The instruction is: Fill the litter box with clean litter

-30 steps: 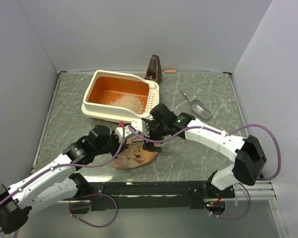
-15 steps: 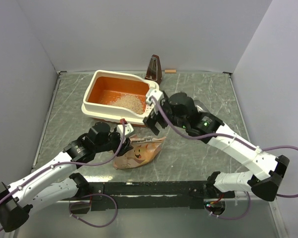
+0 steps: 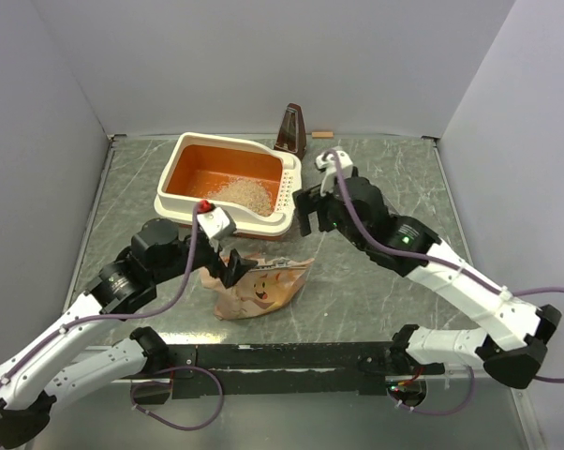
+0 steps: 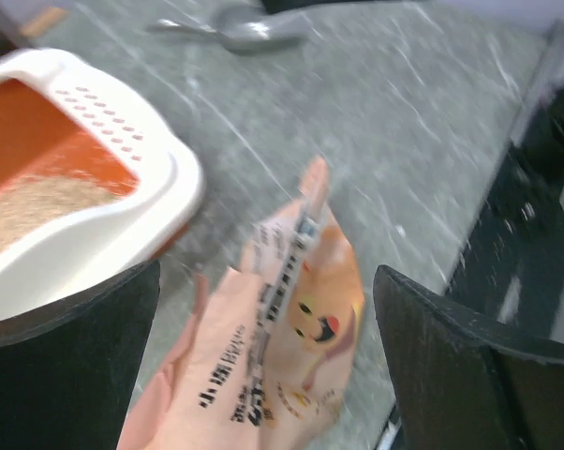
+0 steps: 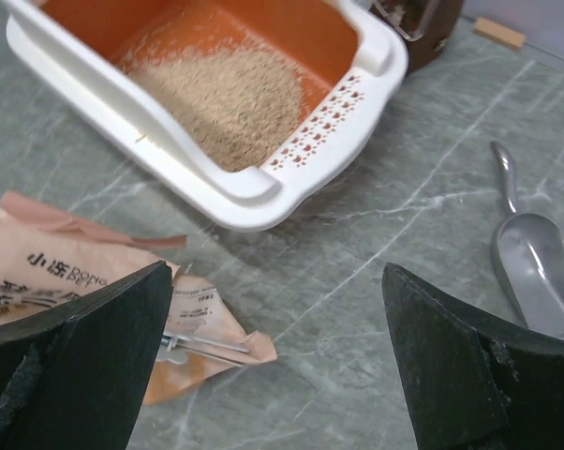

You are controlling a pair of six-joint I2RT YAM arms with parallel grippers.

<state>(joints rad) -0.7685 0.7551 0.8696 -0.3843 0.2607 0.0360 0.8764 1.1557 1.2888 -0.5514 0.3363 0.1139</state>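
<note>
The litter box [image 3: 223, 140] sits upper middle in the overhead view, with litter [image 3: 244, 194] heaped at its right end by the slotted rim. A tan bag [image 3: 261, 289] lies below it. The left gripper [image 3: 228, 267] hangs over the bag and the right gripper [image 3: 305, 211] is beside the box; both are spread wide and empty.

Left and right jaws have lifted off the bag [image 3: 263, 292].
</note>
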